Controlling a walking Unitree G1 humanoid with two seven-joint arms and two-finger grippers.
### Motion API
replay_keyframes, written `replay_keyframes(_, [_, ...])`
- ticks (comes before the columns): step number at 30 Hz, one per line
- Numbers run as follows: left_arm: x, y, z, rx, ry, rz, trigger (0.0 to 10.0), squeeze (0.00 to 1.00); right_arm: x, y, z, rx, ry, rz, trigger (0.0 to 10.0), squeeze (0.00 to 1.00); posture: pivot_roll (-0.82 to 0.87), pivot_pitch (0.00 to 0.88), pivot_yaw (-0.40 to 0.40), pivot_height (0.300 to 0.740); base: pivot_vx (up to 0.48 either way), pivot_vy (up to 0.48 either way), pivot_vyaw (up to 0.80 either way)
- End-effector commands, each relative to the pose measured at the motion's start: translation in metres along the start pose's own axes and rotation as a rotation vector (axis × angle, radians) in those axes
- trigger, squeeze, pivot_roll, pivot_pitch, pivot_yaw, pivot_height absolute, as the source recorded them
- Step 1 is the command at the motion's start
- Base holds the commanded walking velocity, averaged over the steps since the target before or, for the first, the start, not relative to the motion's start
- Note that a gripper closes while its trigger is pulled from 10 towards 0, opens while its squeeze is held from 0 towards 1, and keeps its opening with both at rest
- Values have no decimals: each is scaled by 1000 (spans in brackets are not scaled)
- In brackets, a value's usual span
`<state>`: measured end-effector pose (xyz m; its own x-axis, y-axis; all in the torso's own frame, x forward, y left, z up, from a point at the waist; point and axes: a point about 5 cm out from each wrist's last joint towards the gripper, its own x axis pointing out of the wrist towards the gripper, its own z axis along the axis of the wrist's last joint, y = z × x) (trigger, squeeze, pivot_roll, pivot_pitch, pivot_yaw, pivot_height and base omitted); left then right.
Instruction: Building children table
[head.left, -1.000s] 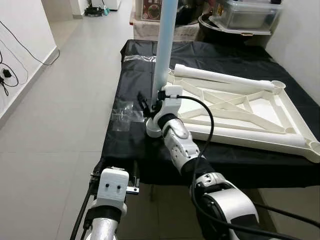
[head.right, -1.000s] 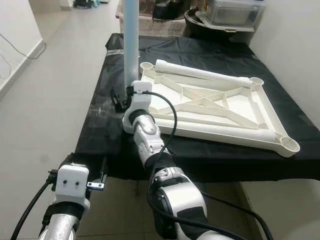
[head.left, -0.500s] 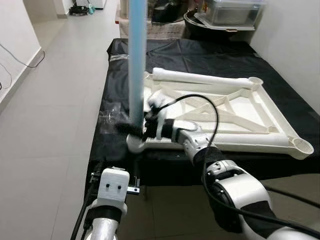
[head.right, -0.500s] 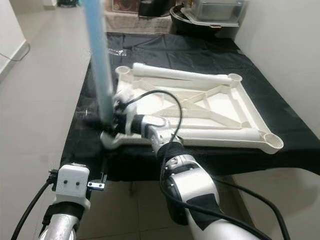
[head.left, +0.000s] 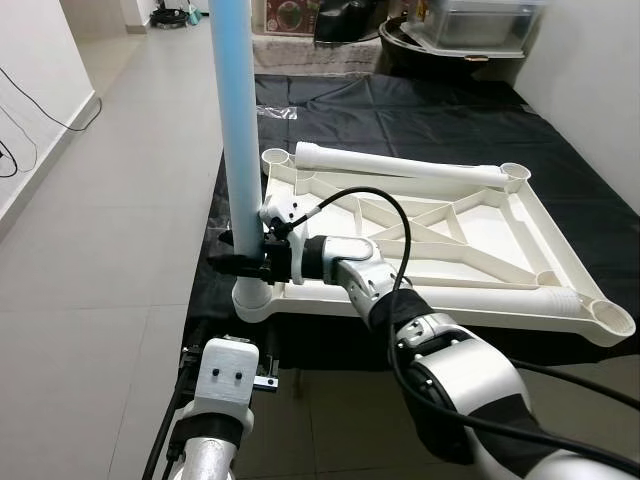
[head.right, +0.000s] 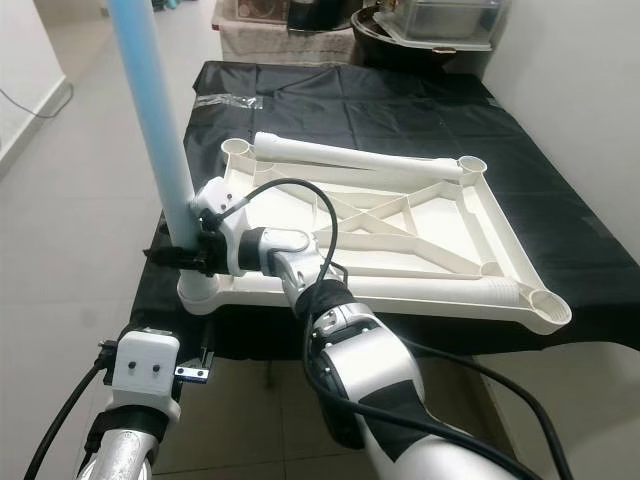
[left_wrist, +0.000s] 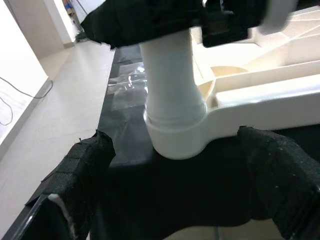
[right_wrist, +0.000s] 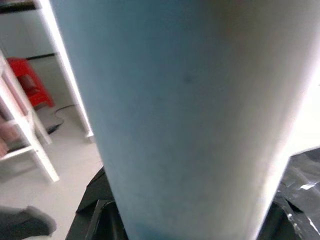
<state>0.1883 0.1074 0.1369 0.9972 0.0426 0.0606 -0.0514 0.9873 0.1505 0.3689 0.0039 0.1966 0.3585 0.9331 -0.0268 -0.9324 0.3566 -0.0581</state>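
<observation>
At the near left corner of the bench, the light blue table leg stands upright, its long axis vertical, and its lower end sits in the round corner socket of the white tabletop. The tabletop lies upside down and flat on the black cloth that covers the bench, with its ribbed underside facing up and an open round socket at each of the other three corners. One long edge runs along the near side of the bench, and the socket with the leg reaches to the near left edge of the cloth. The right gripper is clamped on the table leg just above the socket, with its black fingers on both sides of the tube, and the silver right arm comes to it from the right over the near edge of the tabletop. The left gripper is at the near edge of the bench, in front of that same corner; its two black fingers stand apart and hold nothing. Beyond the far edge of the bench, a clear plastic storage box stands near the wall; what is in it I cannot tell.
</observation>
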Motion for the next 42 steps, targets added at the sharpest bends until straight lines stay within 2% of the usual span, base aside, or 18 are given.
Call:
replay_keyframes(1, [-4,-6,8,-43,-13,-4,10000,0,-3,-14,8,17,-32,-200,0,0,150,125,-85,740,0,0,0])
replay_keyframes(3, [-2,-6,7,-41,-13,-4,10000,0,-19,-39,5,69,-47,-645,0,0,141,119,-81,740,0,0,0])
replay_keyframes(4, [-2,-6,7,-41,-13,-4,10000,0,-19,-39,5,69,-47,-645,0,0,141,119,-81,740,0,0,0])
replay_keyframes(5, [-2,-5,7,-40,-14,-4,10000,0,-31,-49,2,81,-50,-849,0,0,141,119,-81,740,0,0,0])
replay_keyframes(6, [-2,-5,7,-40,-14,-4,10000,0,-31,-49,2,81,-50,-849,0,0,141,119,-81,740,0,0,0])
replay_keyframes(8, [-1,-5,7,-38,-14,-5,10000,0,-47,-56,-4,141,-91,-1098,0,0,142,113,-81,740,0,0,0])
replay_keyframes(12, [-1,-5,6,-34,-14,-6,10000,0,-49,-49,-14,231,-128,-1227,0,0,144,103,-76,740,0,0,0])
replay_keyframes(18, [0,-4,5,-31,-15,-7,10000,0,-37,-36,-23,300,-126,-1228,0,0,144,103,-76,740,0,0,0])
replay_keyframes(19, [0,-5,5,-30,-15,-8,10000,0,-30,-31,-22,291,-128,-1197,10000,0,136,98,-75,740,0,0,0])
replay_keyframes(20, [0,-5,5,-30,-15,-8,10000,0,-23,-27,-19,285,-141,-1135,10000,1000,134,94,-76,740,0,0,0])
replay_keyframes(26, [1,-5,4,-31,-13,-6,10000,0,-23,-30,-6,220,-202,-1072,10000,1000,134,94,-76,740,0,0,0])
replay_keyframes(27, [0,-6,4,-32,-13,-6,10000,0,-23,-32,-4,282,-241,-942,10000,0,133,86,-81,740,0,0,0])
replay_keyframes(29, [0,-6,4,-33,-14,-6,10000,0,-23,-32,-2,325,-278,-846,10000,0,133,86,-81,740,0,0,0])
replay_keyframes(30, [0,-6,4,-34,-15,-4,10000,0,-26,-31,-1,374,-316,-556,10000,0,138,85,-86,740,0,0,0])
replay_keyframes(32, [0,-6,4,-34,-16,-3,10000,0,-29,-30,-1,389,-316,-461,10000,0,138,85,-86,740,0,0,0])
replay_keyframes(38, [0,-5,3,-37,-14,1,10000,0,-36,-18,-12,288,-128,-37,10000,0,120,80,-76,740,0,0,0])
replay_keyframes(39, [-1,-5,4,-33,-13,-1,10000,0,-30,-9,-16,235,-30,110,10000,0,141,87,-77,740,0,0,0])
replay_keyframes(42, [-2,-6,4,-32,-11,-2,10000,0,-23,3,-19,185,48,236,10000,0,149,91,-81,740,0,0,0])
